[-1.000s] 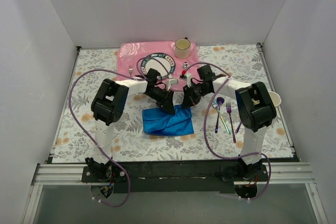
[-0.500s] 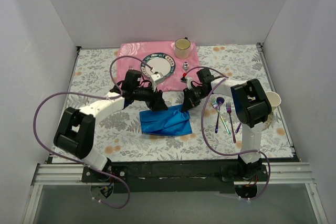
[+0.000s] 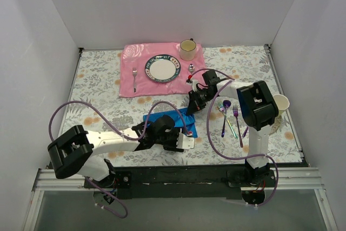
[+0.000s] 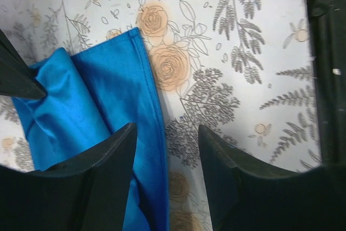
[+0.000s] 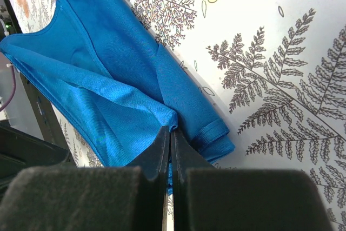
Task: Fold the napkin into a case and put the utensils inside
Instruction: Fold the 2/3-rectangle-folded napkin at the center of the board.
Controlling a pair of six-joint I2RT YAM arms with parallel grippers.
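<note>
The bright blue napkin (image 3: 168, 118) lies loosely folded on the flowered table in front of the arms. My right gripper (image 3: 193, 106) is shut on a raised fold at its far right corner (image 5: 172, 127). My left gripper (image 3: 185, 138) hovers low over the napkin's near edge (image 4: 146, 106). Its jaws stand open, one finger over the cloth and one over bare table, with nothing between them. The left forearm hides part of the napkin from above. The iridescent utensils, a spoon (image 3: 224, 113) and a fork (image 3: 237, 121) among them, lie on the table to the right.
A pink placemat (image 3: 130, 60) at the back carries a plate (image 3: 162, 68), a silver fork (image 3: 134, 77) and a cup (image 3: 187, 50). A small silver spoon lies by the cup. A paper cup (image 3: 282, 101) sits behind the right arm. The table's black near edge (image 4: 327, 79) is close.
My left gripper let go of the napkin's far edge, opened, and swung round to the napkin's near side. The right gripper kept its pinch and barely moved.
</note>
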